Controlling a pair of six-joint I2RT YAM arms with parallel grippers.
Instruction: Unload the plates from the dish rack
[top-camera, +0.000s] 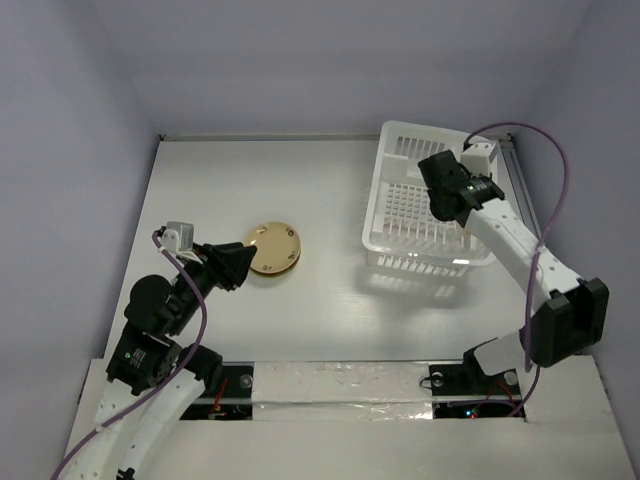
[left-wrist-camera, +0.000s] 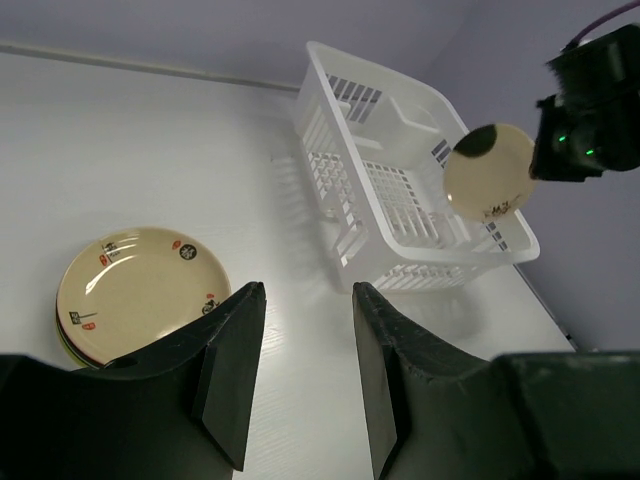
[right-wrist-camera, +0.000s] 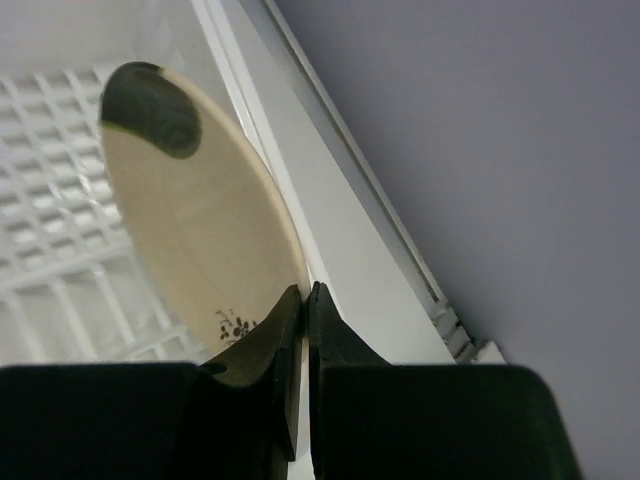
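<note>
The right gripper (right-wrist-camera: 303, 292) is pinched nearly shut on the rim of 1 cream plate (right-wrist-camera: 200, 220), holding it on edge above the dish rack (top-camera: 420, 262), probably so that it clears the slotted walls. The left gripper (left-wrist-camera: 308, 298) stands part open and empty near the stack of plates (left-wrist-camera: 135, 290) on the table (top-camera: 200, 180), seemingly waiting its turn

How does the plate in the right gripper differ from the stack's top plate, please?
The held plate is tilted on edge over the dish rack, pinched by the right gripper; the top plate lies flat on its stack. The held plate bears a large dark patch; the top plate, small red and dark marks. Both are round, cream.
</note>
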